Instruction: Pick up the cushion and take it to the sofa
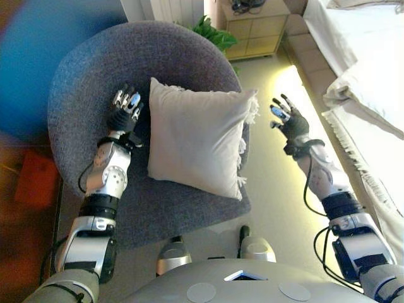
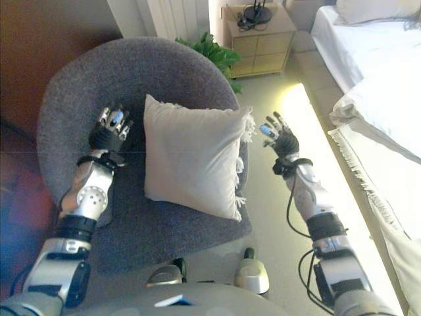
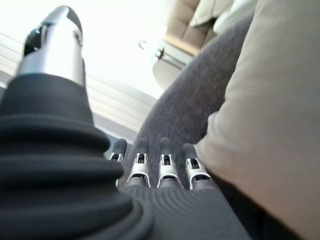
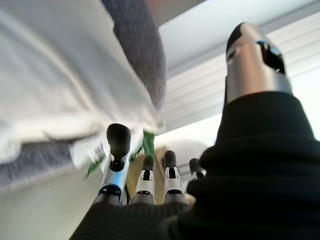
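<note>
Square off-white fabric cushion with a fringed edge (image 1: 199, 140) leans against the backrest of a round dark-grey upholstered armchair (image 1: 95, 69), lower edge on the seat. Neither hand touches it.

Left hand (image 1: 124, 110) is over the armchair seat, just beside the cushion's left edge; fingers straight and slightly spread, holding nothing. In the left wrist view the fingertips (image 3: 165, 150) point at the grey backrest, cushion close alongside.

Right hand (image 1: 288, 118) hangs over the pale floor (image 1: 278, 189) beyond the chair's right rim, near the cushion's fringed side but apart from it; fingers spread, empty.

Surroundings: green leafy plant (image 1: 211, 33) behind the chair; light wooden bedside cabinet with drawers (image 1: 255, 31) beyond it; white bed with a fringed white cover (image 1: 363, 82) along the right, close to the right arm.
</note>
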Robot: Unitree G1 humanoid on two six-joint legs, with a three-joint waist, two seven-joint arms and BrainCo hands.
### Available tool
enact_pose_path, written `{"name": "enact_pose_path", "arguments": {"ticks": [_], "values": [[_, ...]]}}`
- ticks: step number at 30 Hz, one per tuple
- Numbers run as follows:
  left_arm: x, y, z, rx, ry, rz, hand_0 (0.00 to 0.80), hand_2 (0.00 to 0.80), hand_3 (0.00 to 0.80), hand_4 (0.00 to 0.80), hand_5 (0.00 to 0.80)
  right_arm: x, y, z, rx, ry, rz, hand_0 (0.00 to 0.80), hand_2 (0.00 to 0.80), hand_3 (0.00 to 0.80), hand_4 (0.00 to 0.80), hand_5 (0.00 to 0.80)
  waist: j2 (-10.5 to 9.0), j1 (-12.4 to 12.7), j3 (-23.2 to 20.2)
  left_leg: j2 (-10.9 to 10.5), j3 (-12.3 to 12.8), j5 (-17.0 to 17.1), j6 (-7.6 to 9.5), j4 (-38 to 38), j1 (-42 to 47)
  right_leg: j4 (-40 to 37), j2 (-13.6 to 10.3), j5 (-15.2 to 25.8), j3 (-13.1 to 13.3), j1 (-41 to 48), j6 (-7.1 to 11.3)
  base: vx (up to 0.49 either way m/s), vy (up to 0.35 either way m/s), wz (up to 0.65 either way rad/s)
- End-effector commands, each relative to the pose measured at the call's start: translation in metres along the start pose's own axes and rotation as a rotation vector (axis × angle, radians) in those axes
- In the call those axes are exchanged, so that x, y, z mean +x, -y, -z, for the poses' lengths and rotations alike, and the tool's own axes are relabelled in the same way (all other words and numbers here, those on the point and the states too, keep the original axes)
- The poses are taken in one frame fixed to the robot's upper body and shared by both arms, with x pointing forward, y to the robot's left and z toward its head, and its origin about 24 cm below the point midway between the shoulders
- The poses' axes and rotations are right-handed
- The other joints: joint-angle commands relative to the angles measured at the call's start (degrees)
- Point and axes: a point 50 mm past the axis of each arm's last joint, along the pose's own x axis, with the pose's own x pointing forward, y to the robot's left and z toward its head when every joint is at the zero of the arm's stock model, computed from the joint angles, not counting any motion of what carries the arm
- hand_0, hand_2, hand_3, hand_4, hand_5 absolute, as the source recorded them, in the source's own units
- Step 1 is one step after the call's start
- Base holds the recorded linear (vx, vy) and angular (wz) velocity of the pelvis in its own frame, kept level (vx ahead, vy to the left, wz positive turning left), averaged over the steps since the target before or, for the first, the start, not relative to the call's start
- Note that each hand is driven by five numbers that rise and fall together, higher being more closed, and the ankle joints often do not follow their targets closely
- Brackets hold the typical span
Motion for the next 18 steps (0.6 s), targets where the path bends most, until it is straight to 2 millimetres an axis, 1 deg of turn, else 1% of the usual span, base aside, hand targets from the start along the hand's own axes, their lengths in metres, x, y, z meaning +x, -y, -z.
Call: {"name": "enact_pose_path", "arguments": {"ticks": [1,2,6,9,10,12,14,18], "values": [[-0.007,0.001,-0.012,0.013,0.082,0.049,0.000,0.000,0.000,0.000,0.000,-0.008,-0.010,-0.008,0.009,0.114,-0.082,0.000,0.000,0.000,0.000,0.000,-1.90,1.5,-3.5,-0.2,0.9,4.1,1.12,0.9,-4.4,0.1,-2.1,2.8,0.3,-2.5,2.25,-0.095,0.029,-0.01],[-0.015,0.003,-0.002,0.000,0.066,0.069,0.000,0.000,0.000,0.000,0.000,-0.014,-0.012,0.002,0.034,0.105,-0.097,0.000,0.000,0.000,0.000,0.000,-1.89,1.8,-3.6,-0.6,1.0,4.2,1.30,0.1,-4.1,-0.7,-2.0,3.3,-0.2,-2.3,2.31,-0.098,0.027,-0.02],[-0.035,0.008,0.019,-0.076,0.025,0.103,0.000,0.000,0.000,0.000,0.000,-0.027,-0.025,0.029,0.100,0.077,-0.151,0.000,0.000,0.000,0.000,0.000,-1.81,2.6,-3.4,-1.3,0.9,4.9,1.75,-2.8,-3.4,-2.0,-1.6,4.1,-1.4,-2.1,2.34,-0.103,0.008,0.01],[-0.050,0.011,0.033,-0.085,-0.017,0.123,0.000,0.000,0.000,0.000,0.000,-0.035,-0.032,0.042,0.164,0.057,-0.158,0.000,0.000,0.000,0.000,0.000,-1.81,3.0,-2.7,-1.5,0.7,5.0,2.15,-3.2,-3.7,-1.6,-1.4,4.0,-1.6,-2.6,2.23,-0.112,-0.002,0.04],[-0.055,0.010,0.036,-0.090,-0.031,0.125,0.000,0.000,0.000,0.000,0.000,-0.038,-0.032,0.045,0.167,0.052,-0.159,0.000,0.000,0.000,0.000,0.000,-1.84,3.1,-2.4,-1.5,0.8,5.0,2.22,-3.1,-3.7,-1.5,-1.4,3.9,-1.7,-2.6,2.20,-0.089,0.005,0.07],[-0.062,0.007,0.039,-0.053,-0.043,0.144,0.000,0.000,0.000,0.000,0.000,-0.043,-0.029,0.051,0.161,0.039,-0.153,0.000,0.000,0.000,0.000,0.000,-1.85,3.2,-2.2,-1.6,0.8,4.9,2.36,-3.2,-3.7,-1.7,-1.4,3.9,-1.7,-2.6,2.14,-0.061,0.004,0.04],[-0.066,0.011,0.040,0.005,-0.045,0.165,0.000,0.000,0.000,0.000,0.000,-0.046,-0.029,0.055,0.185,0.021,-0.146,0.000,0.000,0.000,0.000,0.000,-1.69,3.4,-1.8,-1.7,0.7,5.0,2.50,-3.5,-3.7,-2.1,-1.3,4.0,-1.9,-2.4,2.08,-0.058,0.009,0.03],[-0.064,0.014,0.037,-0.018,-0.040,0.187,0.000,0.000,0.000,0.000,0.000,-0.045,-0.030,0.056,0.168,0.018,-0.145,0.000,0.000,0.000,0.000,0.000,-1.50,3.8,-1.5,-1.9,0.5,5.2,2.56,-4.3,-3.4,-2.7,-1.2,4.1,-2.3,-2.0,2.10,-0.046,0.006,0.06]]}}
